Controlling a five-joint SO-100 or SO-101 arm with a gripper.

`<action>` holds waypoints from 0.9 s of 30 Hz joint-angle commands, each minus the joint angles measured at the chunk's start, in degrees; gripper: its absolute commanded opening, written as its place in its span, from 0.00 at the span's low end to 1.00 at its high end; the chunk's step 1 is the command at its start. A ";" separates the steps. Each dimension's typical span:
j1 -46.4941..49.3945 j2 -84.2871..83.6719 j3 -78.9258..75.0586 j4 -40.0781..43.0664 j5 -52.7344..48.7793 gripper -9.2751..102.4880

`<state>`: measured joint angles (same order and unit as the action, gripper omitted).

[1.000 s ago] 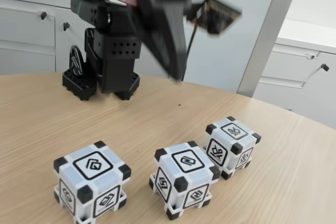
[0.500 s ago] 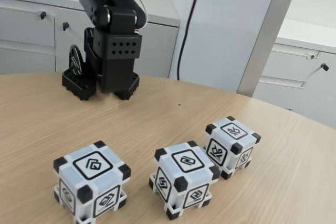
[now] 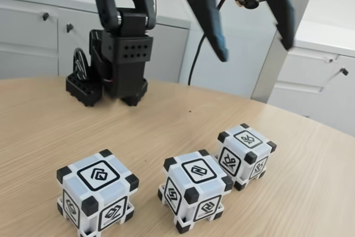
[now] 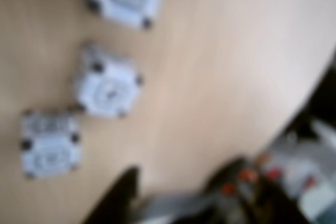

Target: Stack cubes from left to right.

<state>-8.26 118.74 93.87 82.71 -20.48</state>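
Cubes [image 3: 195, 187] on round wooden table [image 3: 166, 120], white cabinets [image 3: 33, 37] behind, hand [image 3: 254, 53] spread wide above.

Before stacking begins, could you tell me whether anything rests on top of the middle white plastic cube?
Nothing: the middle white plastic cube has a bare top glyph; the open black gripper hangs high behind. Its underside is hidden.

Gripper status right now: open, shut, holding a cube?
Gripper: open, fingers spread wide, holding nothing, raised well above the three cubes on the table.

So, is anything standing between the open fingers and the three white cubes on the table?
Nothing visible does. The fingers hang open, high above the three white plastic cubes with black corners; only bare wooden table lies around them.
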 commanded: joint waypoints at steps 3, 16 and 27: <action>-5.63 -0.18 -2.37 2.55 0.88 0.40; -8.70 -2.90 -0.62 1.76 18.54 0.44; -8.79 -21.27 -1.58 1.67 23.99 0.43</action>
<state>-17.05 100.20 93.87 84.90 4.04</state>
